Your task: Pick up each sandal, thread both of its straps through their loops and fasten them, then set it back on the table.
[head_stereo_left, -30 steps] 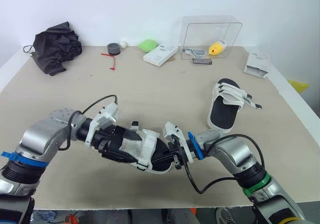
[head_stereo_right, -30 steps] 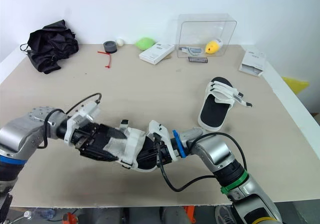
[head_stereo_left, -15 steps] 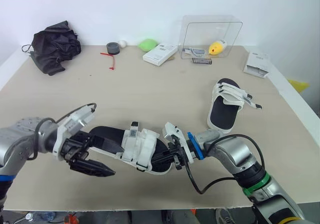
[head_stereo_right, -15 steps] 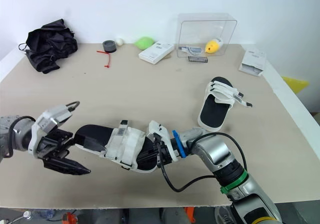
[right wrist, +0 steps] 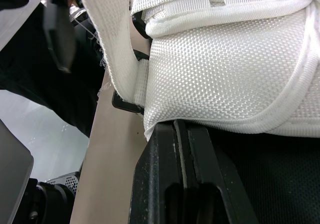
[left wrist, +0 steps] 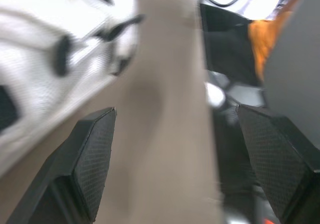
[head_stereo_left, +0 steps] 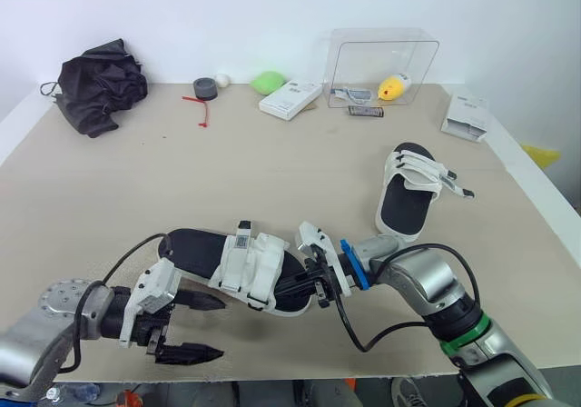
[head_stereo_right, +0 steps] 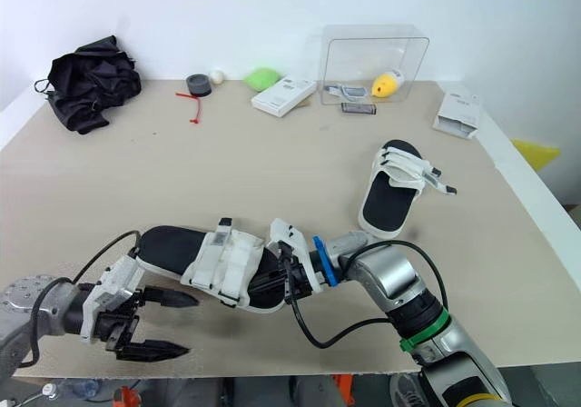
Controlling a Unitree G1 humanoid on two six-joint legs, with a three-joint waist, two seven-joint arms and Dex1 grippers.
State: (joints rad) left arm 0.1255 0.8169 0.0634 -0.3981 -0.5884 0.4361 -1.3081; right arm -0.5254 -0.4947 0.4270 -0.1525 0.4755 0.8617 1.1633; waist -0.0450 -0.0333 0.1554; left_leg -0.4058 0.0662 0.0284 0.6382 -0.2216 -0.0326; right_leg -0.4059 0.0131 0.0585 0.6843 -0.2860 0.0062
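- Left gripper [head_stereo_left: 221, 329] is hanging wide open over the table's [head_stereo_left: 272, 171] near edge, holding nothing.
- Right gripper [head_stereo_left: 307, 289] is pressing shut on the toe end of the near sandal [head_stereo_left: 245, 263], with its fingers pressed onto the sole just under a white strap.
- That sandal is lying on the beige table at about 1 o'clock from the left gripper, close but not touching.
- The second sandal [head_stereo_left: 408, 193] is sitting at 1 o'clock from the right gripper, well apart.
- Further back, a black bag [head_stereo_left: 100, 84] is slumping at 11 o'clock and a clear box [head_stereo_left: 381, 62] is standing at 1 o'clock by the white wall.
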